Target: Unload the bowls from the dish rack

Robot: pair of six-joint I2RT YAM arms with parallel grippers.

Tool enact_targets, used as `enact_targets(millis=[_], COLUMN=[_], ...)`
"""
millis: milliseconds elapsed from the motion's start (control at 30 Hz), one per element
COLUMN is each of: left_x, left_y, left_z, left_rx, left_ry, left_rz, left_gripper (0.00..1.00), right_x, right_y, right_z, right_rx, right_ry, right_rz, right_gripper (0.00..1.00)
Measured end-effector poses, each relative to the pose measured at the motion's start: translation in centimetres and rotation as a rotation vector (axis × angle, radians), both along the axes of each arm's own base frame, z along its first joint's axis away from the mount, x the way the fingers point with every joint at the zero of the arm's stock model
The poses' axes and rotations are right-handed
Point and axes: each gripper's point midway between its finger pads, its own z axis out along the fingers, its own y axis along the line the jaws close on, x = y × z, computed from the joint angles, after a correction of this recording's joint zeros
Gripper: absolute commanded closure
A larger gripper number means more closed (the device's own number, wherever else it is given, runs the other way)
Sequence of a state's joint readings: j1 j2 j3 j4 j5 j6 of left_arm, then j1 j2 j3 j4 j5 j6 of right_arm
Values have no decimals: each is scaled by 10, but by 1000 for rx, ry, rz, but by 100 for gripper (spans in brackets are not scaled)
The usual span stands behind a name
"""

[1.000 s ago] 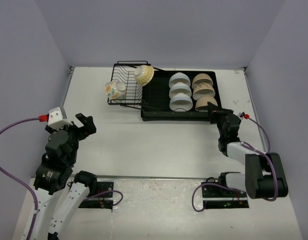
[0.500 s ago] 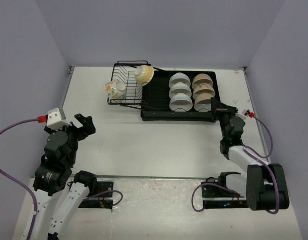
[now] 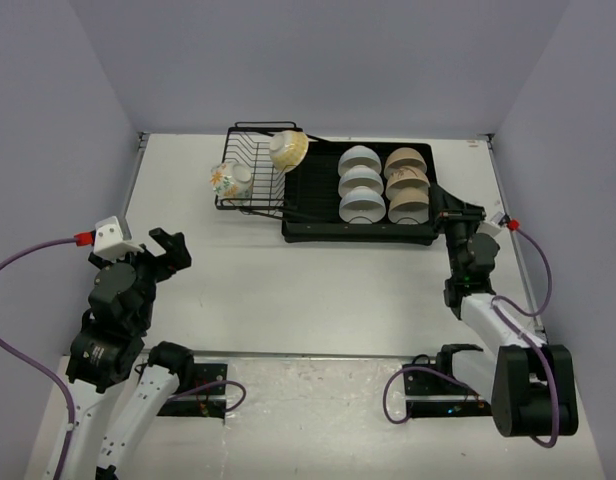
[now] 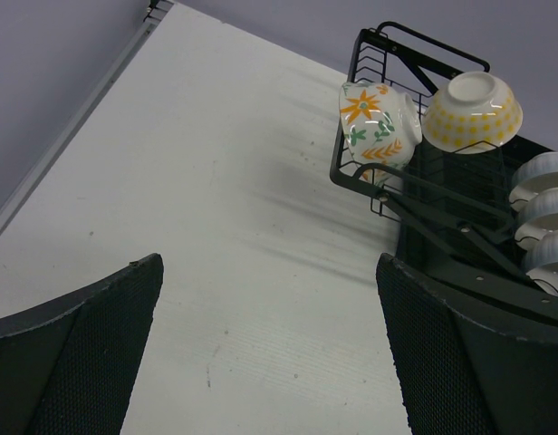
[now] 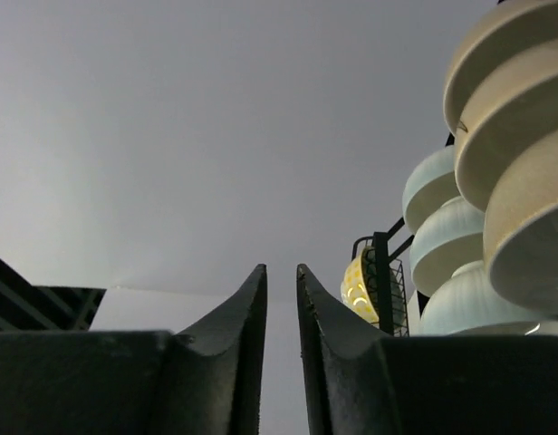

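The white table point(image 3: 288, 280) sits between plain grey-purple walls point(image 3: 318, 60). The left gripper point(image 4: 268, 272) is wide open and empty. The right gripper point(image 5: 281, 276) is barely apart, holding nothing.

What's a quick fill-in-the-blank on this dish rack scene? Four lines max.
1. The black tray holds ___ bowls, in two columns of three.
2. In the top view, the white bowls form the ___ column.
3. On the left gripper the jaws stand ___, with nothing between them.
4. The right gripper sits nearest the ___ bowls.
Missing words: six; left; open; cream.
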State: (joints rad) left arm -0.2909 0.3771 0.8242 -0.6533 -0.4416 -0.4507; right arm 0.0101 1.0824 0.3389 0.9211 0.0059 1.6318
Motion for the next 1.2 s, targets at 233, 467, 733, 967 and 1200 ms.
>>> enact_targets(millis=[233,467,733,967,1200], left_x=[0,0,0,0,0], left_y=[0,0,0,0,0], left_z=[0,0,0,0,0], left_rx=[0,0,0,0,0], left_ry=[0,0,0,0,0], left_rz=[0,0,0,0,0], left_gripper=[0,0,0,0,0], right_x=[-10,7,24,40,54], right_y=[-1,2,5,9,14], right_z=[-23,-53,-98,-111,-114], right_rx=[-14,-40,-56,-67,-66], right_ry=[141,304,440,422,382], right_rz=[-4,12,31,55,80], right_gripper=[45,41,41,43,53])
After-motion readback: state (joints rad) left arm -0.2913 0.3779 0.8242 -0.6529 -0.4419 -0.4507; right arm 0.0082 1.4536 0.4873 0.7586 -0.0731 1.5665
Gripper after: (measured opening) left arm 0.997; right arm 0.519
